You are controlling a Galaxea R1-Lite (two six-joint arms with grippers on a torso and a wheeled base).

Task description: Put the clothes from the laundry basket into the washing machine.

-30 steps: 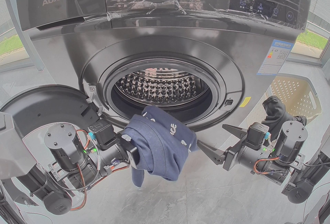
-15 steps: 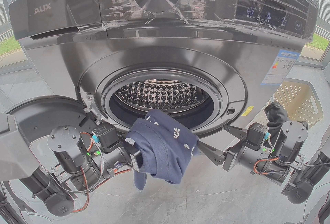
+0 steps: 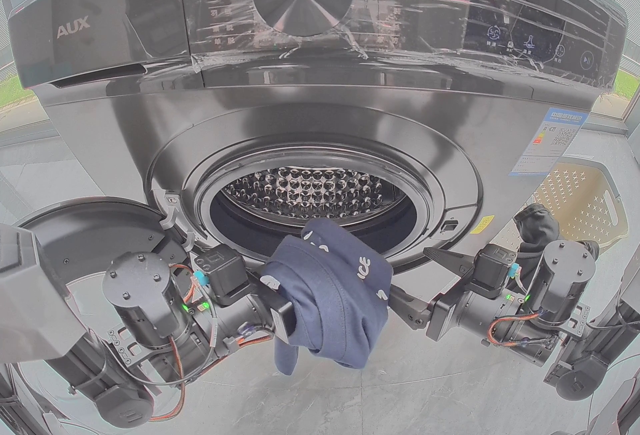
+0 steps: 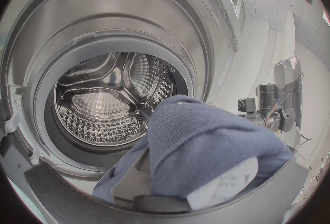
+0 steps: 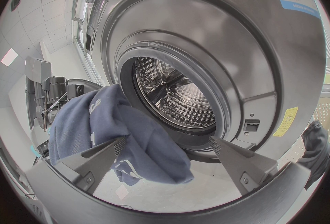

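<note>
At lower centre, the left gripper holds in its fingers a navy-blue white-printed garment before the open dark-grey metal washing machine; the right gripper spreads its fingers wide.

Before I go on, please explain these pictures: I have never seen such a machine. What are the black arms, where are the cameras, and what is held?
This is a robot with two arms, each ending in a gripper, a two-fingered claw. The wide picture comes from a camera on its head, looking down at a washer whose door stands open to the left. The other two come from cameras on its wrists, looking past each gripper into the drum. The left gripper holds a blue garment just before the opening. The right gripper is open and holds nothing. On the floor, right of the washer, stands a basket with a dark garment over its rim.
</note>
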